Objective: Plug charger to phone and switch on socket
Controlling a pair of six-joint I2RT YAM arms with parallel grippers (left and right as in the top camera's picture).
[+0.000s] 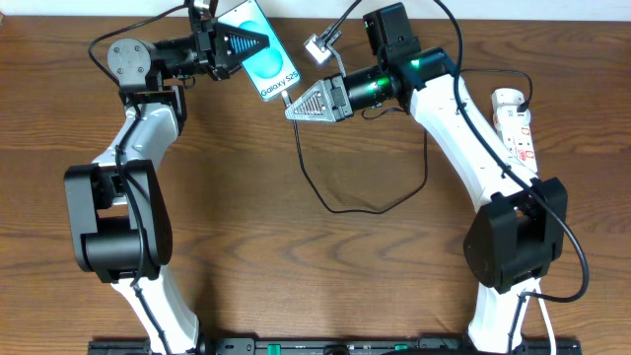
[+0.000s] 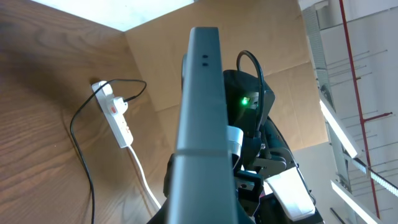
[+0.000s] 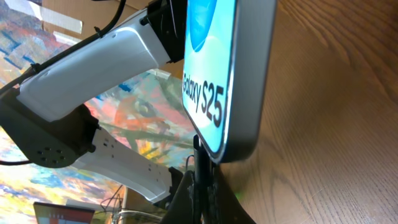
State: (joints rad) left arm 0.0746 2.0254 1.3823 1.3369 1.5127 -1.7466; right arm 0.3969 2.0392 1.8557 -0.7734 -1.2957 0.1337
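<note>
The table [image 1: 296,286] is brown wood with a clear grain and a smooth, low-sheen finish. The phone [image 1: 271,64] has a glossy glass screen and a matt grey frame, perhaps metal. The socket [image 1: 515,123] is smooth white plastic with a slight gloss. The charger [image 1: 355,211] is thin, black and matt, rubbery in look. The arms [image 1: 463,138] wear smooth white plastic shells with matt black joints

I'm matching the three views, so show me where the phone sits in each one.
Overhead: the phone is top centre, tilted, in the left claw.
Left wrist: the phone runs edge-on up the middle.
Right wrist: the phone fills upper centre, screen reading Galaxy S25.
Shared landmark: the wooden table, in all three.
</note>
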